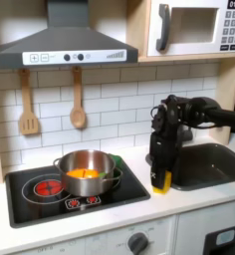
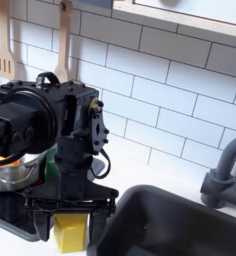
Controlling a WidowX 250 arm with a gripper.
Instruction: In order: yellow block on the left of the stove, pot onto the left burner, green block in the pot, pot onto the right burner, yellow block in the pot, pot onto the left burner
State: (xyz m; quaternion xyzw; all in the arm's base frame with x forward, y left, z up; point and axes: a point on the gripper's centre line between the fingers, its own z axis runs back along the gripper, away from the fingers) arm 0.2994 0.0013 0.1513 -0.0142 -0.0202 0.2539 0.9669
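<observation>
The gripper (image 1: 162, 171) was seen lowered at the stove's (image 1: 30, 204) right edge in the first exterior view, its fingers open around the yellow block (image 1: 162, 182), which stood on the counter (image 1: 164, 214) between the stove and the sink (image 1: 204, 164). The pot (image 1: 87, 171), with an orange piece (image 1: 85, 172) inside, was seen on the thin-ringed burner. The block's target, left of the stove, was judged to lie across the cooktop, toward the first exterior view's left.
</observation>
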